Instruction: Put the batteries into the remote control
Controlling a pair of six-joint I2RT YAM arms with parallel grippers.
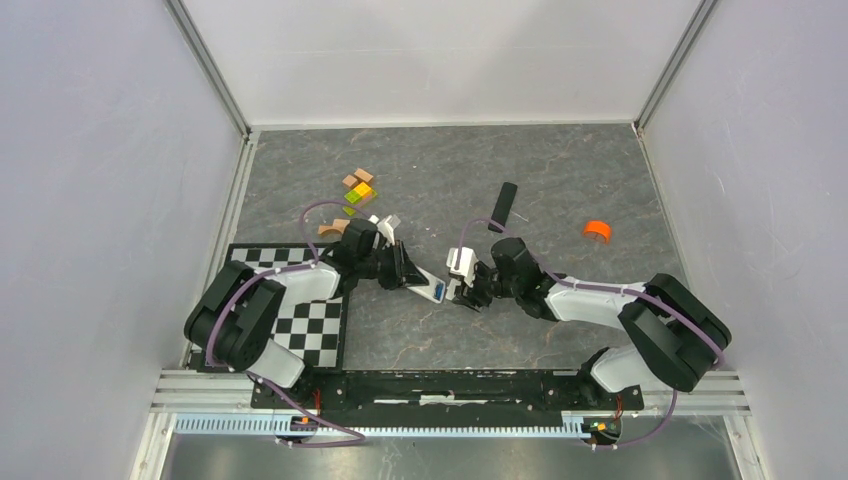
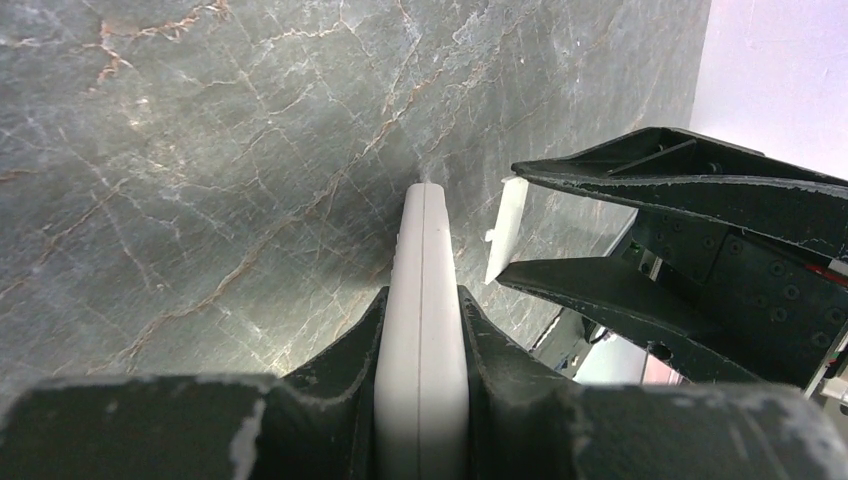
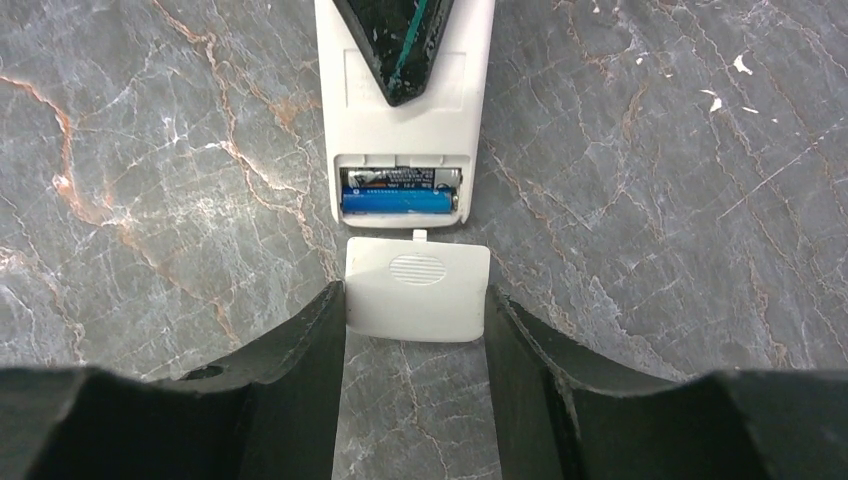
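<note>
My left gripper [image 2: 422, 297] is shut on the white remote control [image 2: 424, 230], pinching it edge-on above the table. In the right wrist view the remote control [image 3: 350, 100] shows its back with the battery bay uncovered. A blue battery [image 3: 397, 202] lies in the bay, with a second cell [image 3: 395, 180] beside it whose colour I cannot make out. My right gripper [image 3: 415, 300] is shut on the loose white battery cover [image 3: 417, 285], held just short of the bay. From above, both grippers meet at the remote control [image 1: 432, 289] mid-table.
A slim black bar [image 1: 503, 206] lies behind the grippers and an orange round cap [image 1: 597, 230] sits to the right. Several coloured blocks [image 1: 357, 190] are at the back left. A checkerboard mat [image 1: 310, 325] lies under the left arm. Walls enclose the table.
</note>
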